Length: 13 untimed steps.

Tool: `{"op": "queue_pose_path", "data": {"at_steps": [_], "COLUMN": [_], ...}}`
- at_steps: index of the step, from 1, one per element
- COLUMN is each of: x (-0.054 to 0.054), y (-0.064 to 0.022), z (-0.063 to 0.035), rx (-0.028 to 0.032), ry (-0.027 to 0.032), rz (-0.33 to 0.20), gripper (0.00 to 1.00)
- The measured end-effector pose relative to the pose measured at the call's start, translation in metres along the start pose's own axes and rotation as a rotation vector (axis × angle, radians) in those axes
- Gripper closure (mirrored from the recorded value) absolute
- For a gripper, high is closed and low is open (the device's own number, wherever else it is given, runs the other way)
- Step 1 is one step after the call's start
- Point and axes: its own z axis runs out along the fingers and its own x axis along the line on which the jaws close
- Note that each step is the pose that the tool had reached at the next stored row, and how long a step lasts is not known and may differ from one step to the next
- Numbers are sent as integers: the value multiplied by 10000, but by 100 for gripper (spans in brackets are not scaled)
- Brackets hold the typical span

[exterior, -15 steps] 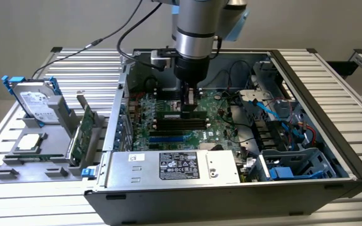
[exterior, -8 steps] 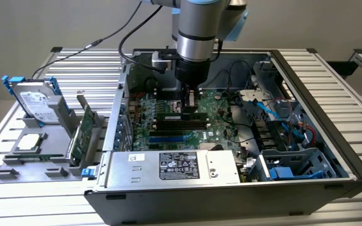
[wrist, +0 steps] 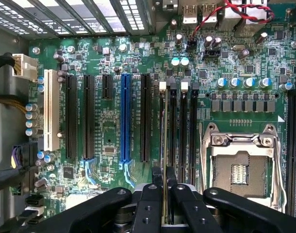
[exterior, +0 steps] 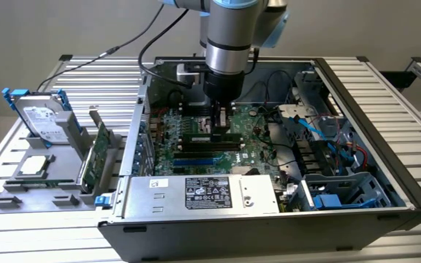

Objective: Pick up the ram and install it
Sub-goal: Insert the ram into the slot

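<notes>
Left fixture: a silver hard drive and a wide green expansion card are stood upright.
Case: an open black computer case; its green motherboard is exposed.
Pincer: the black pincer is clamped on the ram stick.
Ram stick: the long thin green ram stick is held edge-on along a black memory slot; seating cannot be told.

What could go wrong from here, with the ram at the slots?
1. The gripper holds the ram edge-on at the black slots. Whether it lines up with one slot is unclear, so pressing down might land it on a slot wall.
2. The white latches at the slot ends may not be open, and then the ram would not seat.
3. The bare CPU socket lies beside the slots, so a slip could damage it.
</notes>
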Motion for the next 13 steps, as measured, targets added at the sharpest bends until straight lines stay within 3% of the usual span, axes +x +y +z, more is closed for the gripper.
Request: {"op": "queue_pose_path", "data": {"at_steps": [13], "x": [-2], "y": [1], "z": [32], "rx": [4], "ry": [-1], "rz": [-31], "gripper": [86]}}
